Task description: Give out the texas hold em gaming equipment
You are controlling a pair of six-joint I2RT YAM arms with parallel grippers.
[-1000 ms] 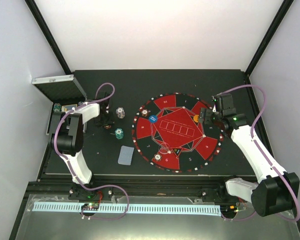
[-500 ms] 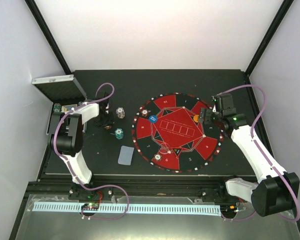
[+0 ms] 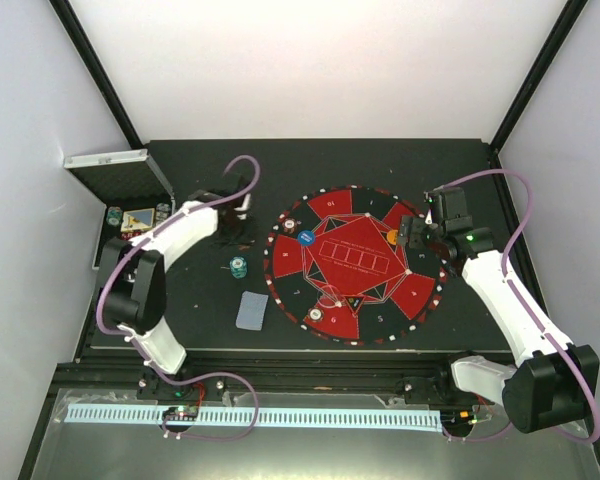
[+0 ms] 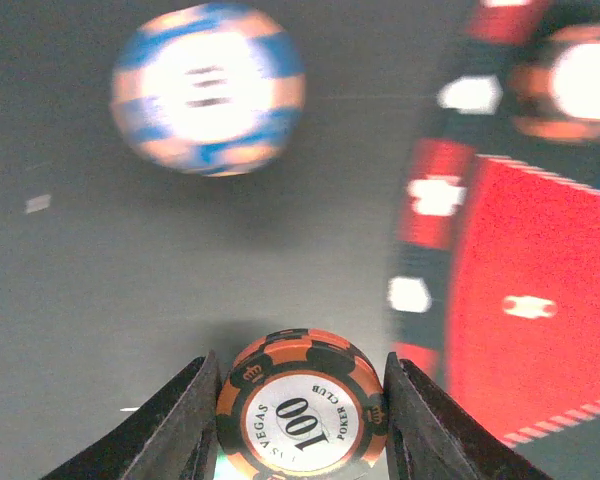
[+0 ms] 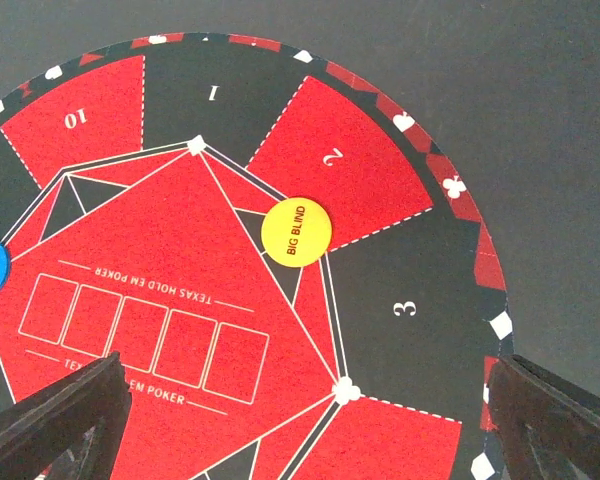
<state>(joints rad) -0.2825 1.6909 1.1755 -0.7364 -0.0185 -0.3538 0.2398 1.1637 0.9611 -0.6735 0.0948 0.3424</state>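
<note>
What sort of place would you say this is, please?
Probably a robot lab cell staged for poker: white walls enclose a black table, a left arm and right arm are mounted at its edge, and a Texas Hold'em mat with chips lies on it.

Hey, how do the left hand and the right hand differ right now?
The left hand is shut on an orange-and-black 100 chip; the right hand stands open and empty. The left hand is over bare black table beside the mat; the right hand is over the mat, near the yellow Big Blind disc. Both face down at the tabletop.
</note>
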